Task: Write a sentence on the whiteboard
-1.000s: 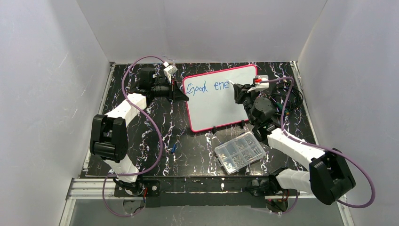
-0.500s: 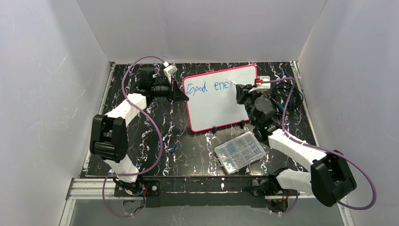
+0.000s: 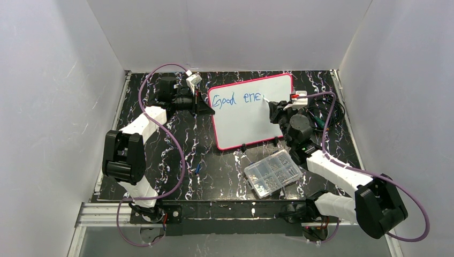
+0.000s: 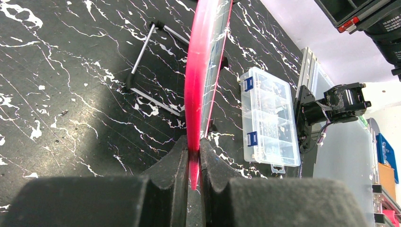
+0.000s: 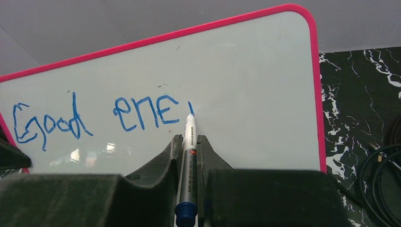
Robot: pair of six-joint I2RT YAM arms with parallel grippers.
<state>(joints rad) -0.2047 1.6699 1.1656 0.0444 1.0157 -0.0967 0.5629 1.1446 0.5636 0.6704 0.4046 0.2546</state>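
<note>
The whiteboard (image 3: pixel 251 120) with a pink-red frame stands tilted at the back middle of the table. It also fills the right wrist view (image 5: pixel 246 90). Blue handwriting (image 5: pixel 94 118) on it reads "Good ene" plus a short new stroke. My left gripper (image 3: pixel 206 107) is shut on the board's left edge; the left wrist view shows the pink frame (image 4: pixel 201 71) clamped between the jaws (image 4: pixel 193 153). My right gripper (image 3: pixel 270 105) is shut on a grey and white marker (image 5: pixel 188 161) with a blue end. Its tip touches the board just right of the last letter.
A clear compartmented parts box (image 3: pixel 272 172) lies in front of the board, also in the left wrist view (image 4: pixel 269 123). A small blue cap-like item (image 3: pixel 198 168) lies on the black marbled table. Black cables (image 3: pixel 326 115) lie right of the board.
My right gripper has shifted slightly down along the board with the marker. A short new blue stroke stands after "ene". The left arm and the board have not moved.
</note>
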